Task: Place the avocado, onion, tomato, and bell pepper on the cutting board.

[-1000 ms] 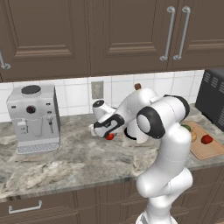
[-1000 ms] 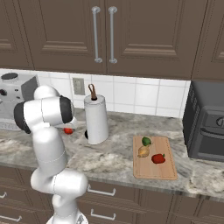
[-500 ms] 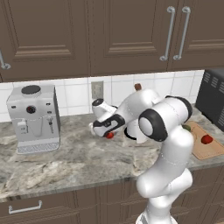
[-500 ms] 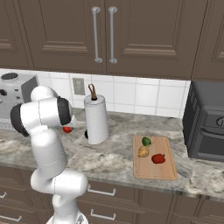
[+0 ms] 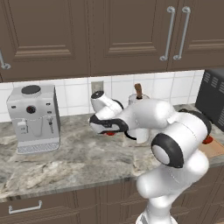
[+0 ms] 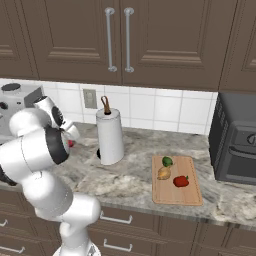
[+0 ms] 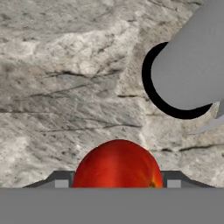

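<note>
The gripper (image 5: 107, 130) hangs over the counter (image 5: 65, 162) left of the paper towel roll (image 5: 139, 114), jaws closed on the tomato (image 5: 110, 132). From the right base, the cutting board (image 6: 190, 193) already bears avocado (image 6: 167, 161), onion (image 6: 164, 173) and bell pepper (image 6: 181, 181), near the toaster oven (image 6: 237, 140). At the hand, the tomato (image 7: 118, 164) sits between the fingers; a loose grip could drop it, and the roll stands in the way, so swing clear toward the board's bare front.

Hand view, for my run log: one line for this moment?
gripper: shut on tomato | above counter | cutting board: avocado, onion, bell pepper
</note>
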Controlling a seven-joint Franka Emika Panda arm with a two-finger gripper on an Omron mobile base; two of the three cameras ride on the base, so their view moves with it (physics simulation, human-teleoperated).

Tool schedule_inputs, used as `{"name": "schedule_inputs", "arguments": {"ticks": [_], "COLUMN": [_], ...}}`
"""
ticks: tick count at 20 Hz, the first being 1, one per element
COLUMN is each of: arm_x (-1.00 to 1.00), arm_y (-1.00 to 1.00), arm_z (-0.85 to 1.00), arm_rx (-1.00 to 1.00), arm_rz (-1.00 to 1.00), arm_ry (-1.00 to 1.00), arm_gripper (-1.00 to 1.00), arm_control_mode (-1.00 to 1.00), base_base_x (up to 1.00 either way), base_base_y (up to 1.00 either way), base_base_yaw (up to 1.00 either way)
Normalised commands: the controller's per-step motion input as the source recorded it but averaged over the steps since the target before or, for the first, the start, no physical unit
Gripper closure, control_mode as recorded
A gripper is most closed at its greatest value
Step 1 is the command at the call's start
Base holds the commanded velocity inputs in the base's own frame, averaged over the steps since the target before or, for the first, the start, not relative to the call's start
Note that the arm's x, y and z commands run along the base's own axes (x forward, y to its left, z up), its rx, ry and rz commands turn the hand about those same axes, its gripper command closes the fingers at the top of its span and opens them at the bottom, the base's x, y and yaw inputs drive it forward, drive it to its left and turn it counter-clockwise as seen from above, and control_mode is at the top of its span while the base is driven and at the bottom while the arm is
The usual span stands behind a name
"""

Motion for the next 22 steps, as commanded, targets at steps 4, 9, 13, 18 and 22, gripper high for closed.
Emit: {"name": "schedule_inputs", "arguments": {"ticks": [4,9,13,18,22], "arm_x": [-0.79,-0.63,-0.41,-0.22,-0.13], "arm_y": [-0.08,-0.20,-0.50,-0.58,-0.65], "arm_z": [0.52,0.22,0.03,0.08,0.10], "arm_rx": [0.00,0.00,0.00,0.01,0.02], "arm_rz": [-0.04,-0.05,-0.04,-0.05,-0.07], "arm_ry": [-0.03,0.00,0.00,0.01,0.05], "arm_gripper": [1.00,1.00,1.00,1.00,1.00], "arm_control_mode": [-1.00,-1.00,-1.00,-1.00,-1.00], "base_base_x": [0.00,0.00,0.00,0.00,0.00], "base_base_y": [0.00,0.00,0.00,0.00,0.00], "base_base_yaw": [0.00,0.00,0.00,0.00,0.00]}}
